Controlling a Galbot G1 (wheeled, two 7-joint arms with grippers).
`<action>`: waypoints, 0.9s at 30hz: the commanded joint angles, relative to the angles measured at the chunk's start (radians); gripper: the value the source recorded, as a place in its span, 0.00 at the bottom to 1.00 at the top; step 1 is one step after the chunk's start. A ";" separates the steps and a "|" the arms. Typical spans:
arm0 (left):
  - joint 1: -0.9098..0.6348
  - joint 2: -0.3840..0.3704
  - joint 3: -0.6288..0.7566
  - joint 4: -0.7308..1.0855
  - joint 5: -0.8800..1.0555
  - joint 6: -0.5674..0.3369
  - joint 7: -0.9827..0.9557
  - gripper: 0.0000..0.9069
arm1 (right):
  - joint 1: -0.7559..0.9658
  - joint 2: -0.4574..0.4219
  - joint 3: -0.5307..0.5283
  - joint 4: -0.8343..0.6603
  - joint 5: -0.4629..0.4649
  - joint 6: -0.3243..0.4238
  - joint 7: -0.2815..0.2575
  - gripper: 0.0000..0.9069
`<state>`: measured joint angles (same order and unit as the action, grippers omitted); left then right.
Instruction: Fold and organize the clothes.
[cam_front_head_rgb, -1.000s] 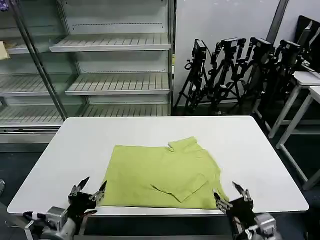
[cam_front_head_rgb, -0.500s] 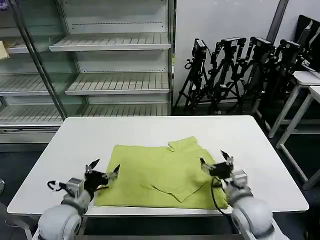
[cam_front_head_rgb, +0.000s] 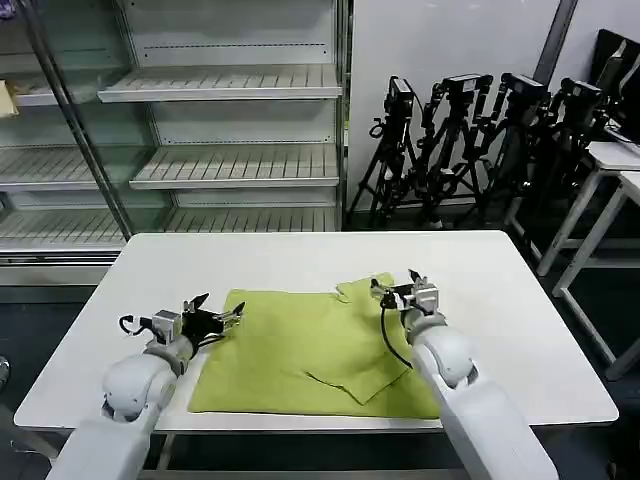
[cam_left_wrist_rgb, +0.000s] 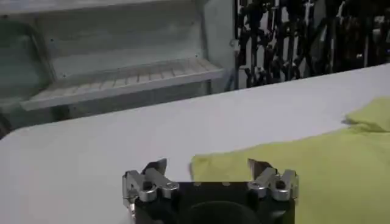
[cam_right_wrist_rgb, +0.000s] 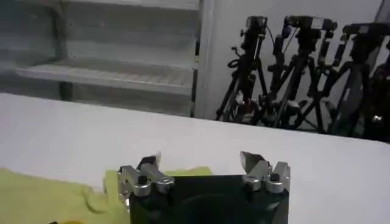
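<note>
My lime T-shirt lies partly folded, a sleeve doubled over it, along the table's near edge.

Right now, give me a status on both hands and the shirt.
Left hand open, at the shirt's far left corner. Right hand open, over the folded sleeve at the far right. Shirt partly folded, flat on the table. Nothing in the way.

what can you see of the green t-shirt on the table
The t-shirt is plain lime green, thin and soft-looking. It lies flat on the white table, partly folded into a rough rectangle, with one short sleeve laid over its middle and a bunched flap at the far edge. The open left gripper and open right gripper sit at its two far corners.
</note>
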<state>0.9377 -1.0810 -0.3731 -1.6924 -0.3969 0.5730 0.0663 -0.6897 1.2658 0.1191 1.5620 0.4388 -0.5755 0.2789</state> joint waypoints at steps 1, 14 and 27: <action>-0.137 -0.004 0.038 0.186 -0.026 0.003 0.026 1.00 | 0.136 0.043 -0.043 -0.226 0.051 -0.002 0.033 1.00; -0.166 -0.018 0.054 0.218 -0.029 0.003 0.026 1.00 | 0.136 0.050 -0.041 -0.263 0.088 -0.003 0.026 1.00; -0.149 -0.025 0.057 0.217 -0.032 0.004 0.036 0.01 | 0.144 0.052 -0.035 -0.281 0.143 -0.003 0.004 0.00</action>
<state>0.8008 -1.1031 -0.3223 -1.4934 -0.4275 0.5748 0.0963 -0.5576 1.3142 0.0875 1.3083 0.5538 -0.5755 0.2874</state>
